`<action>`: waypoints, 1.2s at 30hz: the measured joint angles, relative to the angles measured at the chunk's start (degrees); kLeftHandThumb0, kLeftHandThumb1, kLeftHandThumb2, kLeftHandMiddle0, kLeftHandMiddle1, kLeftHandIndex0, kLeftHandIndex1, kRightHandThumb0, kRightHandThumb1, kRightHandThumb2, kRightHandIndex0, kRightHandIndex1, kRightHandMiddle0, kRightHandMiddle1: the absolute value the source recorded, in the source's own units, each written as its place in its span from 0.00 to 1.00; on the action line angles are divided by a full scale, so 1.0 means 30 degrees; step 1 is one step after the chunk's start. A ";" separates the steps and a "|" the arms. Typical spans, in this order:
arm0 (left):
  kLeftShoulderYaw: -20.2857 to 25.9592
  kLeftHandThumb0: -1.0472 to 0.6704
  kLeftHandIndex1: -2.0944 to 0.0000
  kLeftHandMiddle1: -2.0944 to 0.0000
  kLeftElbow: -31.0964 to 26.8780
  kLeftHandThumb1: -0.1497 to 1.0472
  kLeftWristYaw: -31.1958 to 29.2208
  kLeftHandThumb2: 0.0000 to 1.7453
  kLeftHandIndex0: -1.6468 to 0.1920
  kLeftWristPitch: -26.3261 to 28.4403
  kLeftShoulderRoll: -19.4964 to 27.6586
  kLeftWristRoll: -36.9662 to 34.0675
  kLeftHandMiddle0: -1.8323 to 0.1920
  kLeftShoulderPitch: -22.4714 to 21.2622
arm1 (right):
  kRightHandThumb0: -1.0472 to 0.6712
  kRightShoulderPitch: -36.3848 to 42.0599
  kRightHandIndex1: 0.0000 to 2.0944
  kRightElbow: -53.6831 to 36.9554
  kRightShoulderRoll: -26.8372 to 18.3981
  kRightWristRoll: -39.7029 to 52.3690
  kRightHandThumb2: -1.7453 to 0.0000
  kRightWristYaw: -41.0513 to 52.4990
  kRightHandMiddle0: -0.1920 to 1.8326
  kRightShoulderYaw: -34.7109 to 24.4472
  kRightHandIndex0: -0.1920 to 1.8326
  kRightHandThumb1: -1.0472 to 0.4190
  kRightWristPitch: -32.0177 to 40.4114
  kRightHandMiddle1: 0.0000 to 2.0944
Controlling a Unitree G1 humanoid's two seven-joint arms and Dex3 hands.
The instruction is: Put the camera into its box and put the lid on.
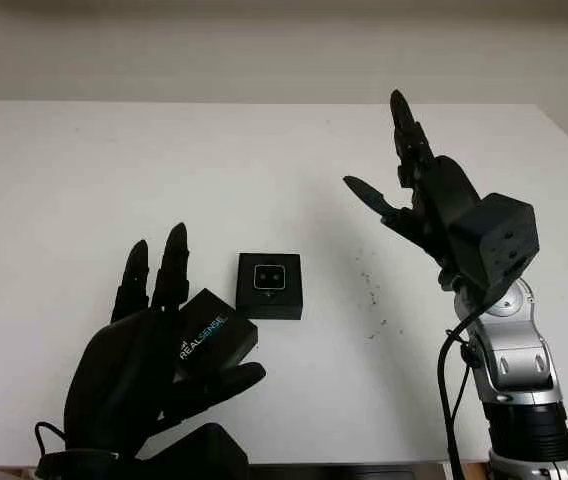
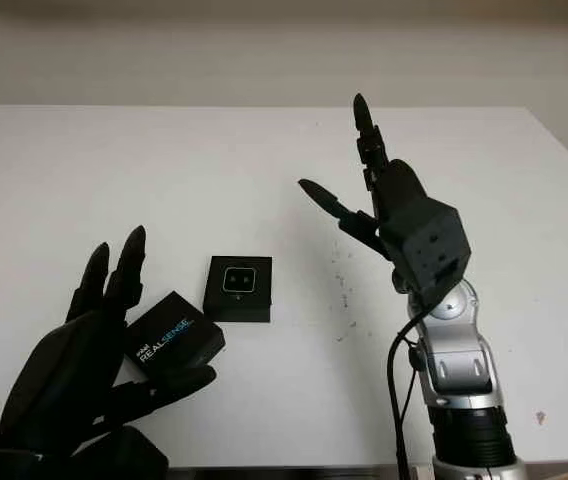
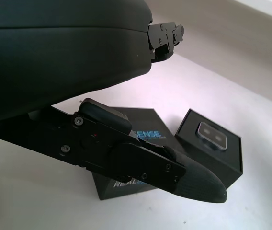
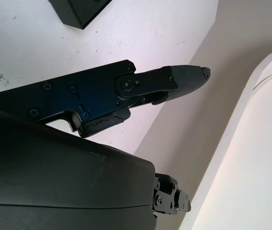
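Note:
The small silver-faced camera (image 1: 269, 277) sits inside its open black box (image 1: 270, 304) at the middle of the white table (image 1: 264, 170). Just left of the box and nearer to me lies the black lid (image 1: 212, 333), printed REALSENSE and turned at an angle. My left hand (image 1: 204, 310) is open around the lid. Its thumb (image 3: 174, 172) crosses the lid's near edge and its fingers (image 1: 156, 270) stand up behind the lid, apart from it. My right hand (image 1: 374, 140) is raised above the table, right of the box, open and holding nothing.
A scatter of small dark specks (image 1: 372, 290) marks the table between the box and my right arm. The table's far edge meets a plain wall (image 1: 284, 50). A corner of the box (image 4: 81, 9) appears in the right wrist view.

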 measured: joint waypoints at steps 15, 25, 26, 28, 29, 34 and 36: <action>0.0576 0.16 0.97 0.96 0.3689 0.87 0.0758 0.02 0.97 -0.0269 0.0951 -0.0069 0.93 -0.2023 | 0.19 0.0018 0.01 -0.0026 0.0318 0.0146 0.89 -0.0390 0.01 0.0049 0.00 0.00 -0.0081 0.02; 0.0610 0.20 0.96 0.96 0.4679 0.84 0.0742 0.03 0.94 0.0021 0.1244 -0.0320 0.90 -0.2597 | 0.21 0.0173 0.01 -0.0117 0.0332 0.0293 0.90 -0.0427 0.01 0.0030 0.00 0.00 0.0126 0.03; 0.0607 0.20 0.96 0.96 0.4720 0.84 0.0705 0.03 0.93 0.0061 0.1267 -0.0317 0.89 -0.2672 | 0.21 0.0204 0.01 -0.0141 0.0339 0.0330 0.90 -0.0435 0.01 0.0027 0.00 0.00 0.0125 0.03; 0.0593 0.21 0.96 0.96 0.4734 0.83 0.0548 0.03 0.93 0.0154 0.1319 -0.0304 0.88 -0.2751 | 0.21 0.0264 0.01 -0.0158 0.0355 0.0449 0.91 -0.0462 0.01 0.0023 0.00 0.00 0.0124 0.03; 0.0583 0.21 0.96 0.96 0.4729 0.83 0.0439 0.03 0.93 0.0218 0.1368 -0.0303 0.87 -0.2794 | 0.22 0.0287 0.01 -0.0160 0.0368 0.0492 0.91 -0.0483 0.02 0.0023 0.00 0.00 0.0124 0.03; 0.0539 0.29 0.94 0.70 0.4583 0.82 -0.0042 0.03 0.82 0.0448 0.1480 -0.0318 0.83 -0.2910 | 0.21 0.0322 0.02 -0.0162 0.0409 0.0453 0.91 -0.0775 0.02 0.0033 0.00 0.00 0.0125 0.03; 0.0489 0.33 0.94 0.58 0.4471 0.83 -0.0150 0.03 0.78 0.0537 0.1464 -0.0377 0.84 -0.2905 | 0.21 0.0333 0.02 -0.0162 0.0422 0.0480 0.91 -0.0800 0.02 0.0033 0.00 0.00 0.0125 0.03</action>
